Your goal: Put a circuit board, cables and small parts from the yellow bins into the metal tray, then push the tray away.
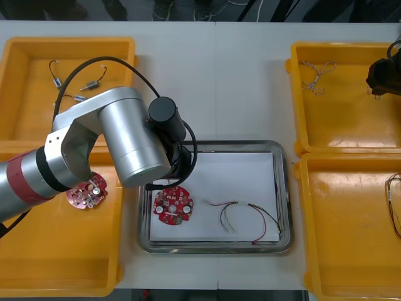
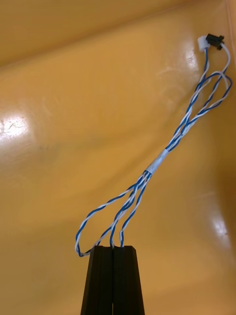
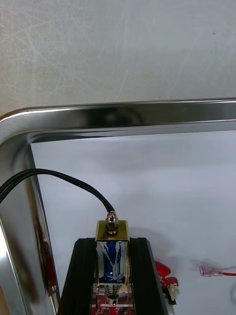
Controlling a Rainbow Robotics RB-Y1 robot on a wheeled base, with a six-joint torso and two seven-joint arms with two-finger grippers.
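Observation:
My left gripper is shut on a small metal part with a blue coil and a black lead, just above the white inside of the metal tray near its corner. From the front, my left arm covers that gripper above the tray. In the tray lie a round red circuit board and a red and yellow cable. My right gripper is shut over the far right yellow bin. The loops of a twisted blue and white cable end at its fingertips.
The far left bin holds several small metal parts with black leads. A second circuit board lies in the near left bin. A cable lies at the right edge of the near right bin.

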